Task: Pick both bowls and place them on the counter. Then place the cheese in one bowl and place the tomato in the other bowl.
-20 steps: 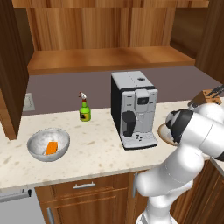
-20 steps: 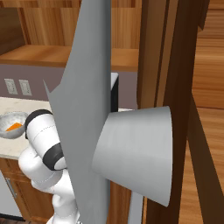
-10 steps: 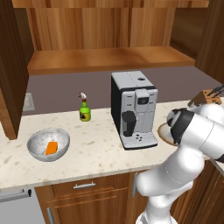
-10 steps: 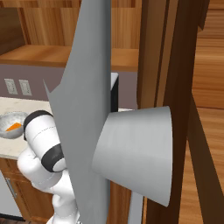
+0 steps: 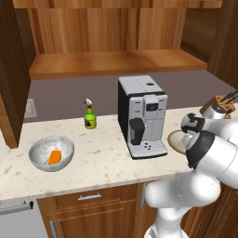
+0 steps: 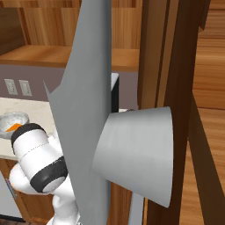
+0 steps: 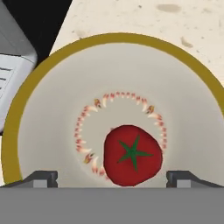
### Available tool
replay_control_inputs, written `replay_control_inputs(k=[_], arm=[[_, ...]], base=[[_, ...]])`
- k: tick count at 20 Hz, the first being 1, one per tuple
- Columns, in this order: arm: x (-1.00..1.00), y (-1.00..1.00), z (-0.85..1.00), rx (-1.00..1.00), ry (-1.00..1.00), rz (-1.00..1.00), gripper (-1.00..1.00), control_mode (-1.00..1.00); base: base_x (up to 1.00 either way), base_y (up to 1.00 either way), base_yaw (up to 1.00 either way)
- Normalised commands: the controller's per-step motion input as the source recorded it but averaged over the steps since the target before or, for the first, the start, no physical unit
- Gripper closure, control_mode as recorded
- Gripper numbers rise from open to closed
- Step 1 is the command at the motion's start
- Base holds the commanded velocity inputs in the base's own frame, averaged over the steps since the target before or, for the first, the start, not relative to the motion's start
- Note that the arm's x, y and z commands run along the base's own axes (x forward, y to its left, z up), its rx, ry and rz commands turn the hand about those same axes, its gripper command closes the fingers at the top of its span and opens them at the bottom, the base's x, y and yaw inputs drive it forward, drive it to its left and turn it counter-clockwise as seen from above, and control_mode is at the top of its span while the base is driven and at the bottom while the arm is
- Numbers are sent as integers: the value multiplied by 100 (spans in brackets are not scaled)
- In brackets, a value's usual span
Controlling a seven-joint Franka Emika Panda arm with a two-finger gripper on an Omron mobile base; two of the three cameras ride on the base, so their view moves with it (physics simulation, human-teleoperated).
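Note:
The shallow beige-tan bowl (image 7: 52, 87) sits on the speckled counter (image 7: 144, 19) right under my hand. The red tomato (image 7: 132, 155) with its green star lies inside it, just off centre. My gripper (image 7: 113, 177) is open above it, and its fingertips (image 7: 41, 177) stand wide on either side of the tomato without touching it. In the left base view this bowl (image 5: 176, 139) peeks out behind my arm, right of the coffee machine. The grey marbled bowl (image 5: 51, 153) stands at the counter's left with the orange cheese (image 5: 55, 157) inside. That bowl (image 6: 13, 121) and the cheese (image 6: 14, 127) also appear in the right base view.
A silver-and-black coffee machine (image 5: 142, 116) stands close to the left of the shallow bowl. A green spray bottle (image 5: 90, 117) is by the back wall, and a knife block (image 5: 223, 100) at the far right. A wooden shelf (image 5: 116, 62) hangs above. Large grey shapes (image 6: 127, 154) block the right base view.
The arm has clearly changed its pose over the shallow bowl. The bowls, cheese and coffee machine have stayed where they were.

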Motion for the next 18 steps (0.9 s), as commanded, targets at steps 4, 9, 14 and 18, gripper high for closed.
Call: replay_control_inputs(k=[4,9,14,18], arm=[[-30,25,29,-6,-6,0,-100,-100],[-34,29,33,-5,0,0,-100,-100],[-37,28,34,-1,0,0,-100,-100],[-34,33,35,0,0,0,-100,-100]], base=[[0,0,0],[0,0,0],[0,0,0],[0,0,0]])
